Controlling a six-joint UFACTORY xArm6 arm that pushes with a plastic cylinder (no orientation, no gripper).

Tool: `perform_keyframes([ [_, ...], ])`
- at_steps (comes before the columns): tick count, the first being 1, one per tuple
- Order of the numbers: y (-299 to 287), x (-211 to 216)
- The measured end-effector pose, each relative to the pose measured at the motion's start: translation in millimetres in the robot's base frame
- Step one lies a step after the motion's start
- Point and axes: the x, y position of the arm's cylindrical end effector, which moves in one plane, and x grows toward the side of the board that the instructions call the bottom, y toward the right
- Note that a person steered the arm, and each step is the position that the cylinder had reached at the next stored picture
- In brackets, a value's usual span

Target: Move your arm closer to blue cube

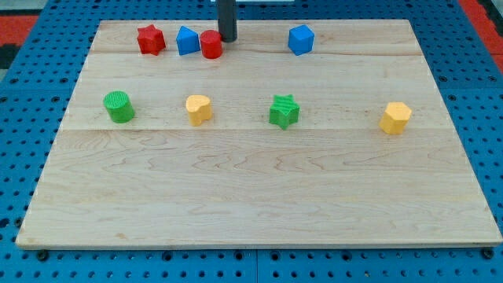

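The blue cube sits near the view's top, right of centre, on the wooden board. My tip is at the view's top, left of the blue cube by some distance, right beside a red cylinder. A second blue block, its shape unclear, sits just left of the red cylinder. A red star is further left.
A middle row holds a green cylinder, a yellow heart-like block, a green star and a yellow hexagonal block. A blue pegboard surface surrounds the board.
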Motion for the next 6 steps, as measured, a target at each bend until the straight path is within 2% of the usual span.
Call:
perform_keyframes([
  [1, -4, 36],
  [3, -4, 36],
  [6, 0, -61],
])
